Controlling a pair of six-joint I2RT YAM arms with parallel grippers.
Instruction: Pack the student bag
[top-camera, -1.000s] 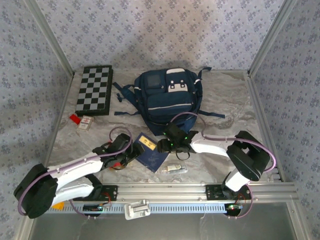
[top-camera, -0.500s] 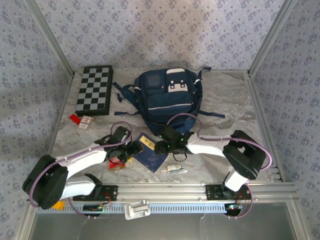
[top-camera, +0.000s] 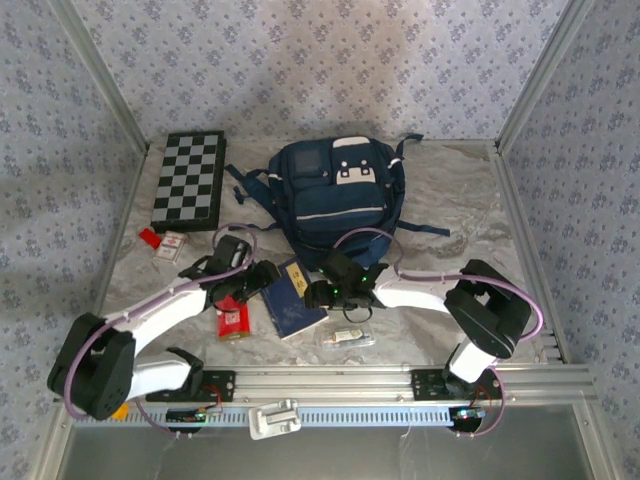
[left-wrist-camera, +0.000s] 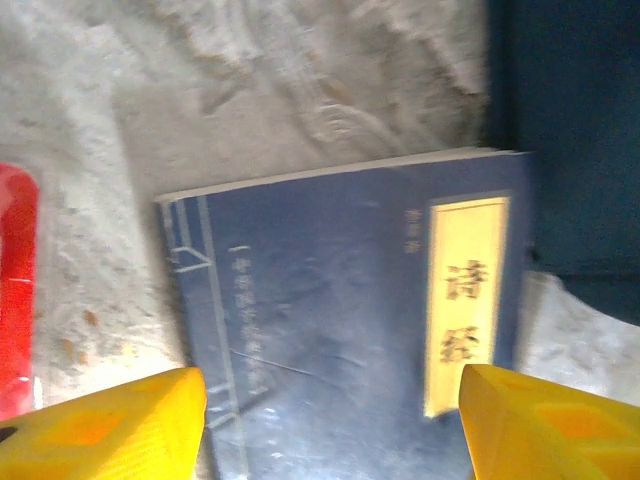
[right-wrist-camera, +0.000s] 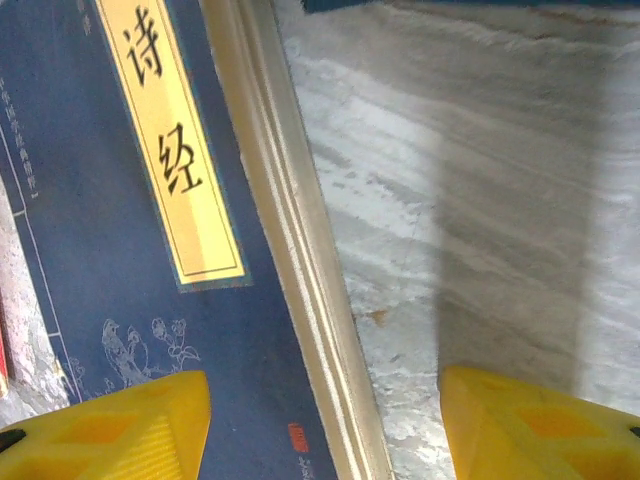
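Observation:
The student bag (top-camera: 340, 195), navy with white panels, lies at the back middle of the table. A flat dark blue book (top-camera: 290, 302) with a yellow title label lies in front of it. My left gripper (top-camera: 263, 281) hovers open at the book's left side. In the left wrist view its yellow fingertips (left-wrist-camera: 110, 430) stand apart over the cover (left-wrist-camera: 350, 310), nothing between them. My right gripper (top-camera: 322, 293) is open at the book's right side. In the right wrist view that gripper (right-wrist-camera: 325, 425) straddles the book's page edge (right-wrist-camera: 300, 250), one finger over the cover, the other over bare table.
A chessboard (top-camera: 190, 180) lies at the back left, with a small card box (top-camera: 172, 246) and a red piece (top-camera: 150, 237) in front of it. A red flat item (top-camera: 232, 319) lies left of the book. A clear-wrapped item (top-camera: 348, 337) lies near the front rail.
My left arm has swung forward, off the red item and up to the book. The book has turned and slid slightly left. The right gripper has edged left.

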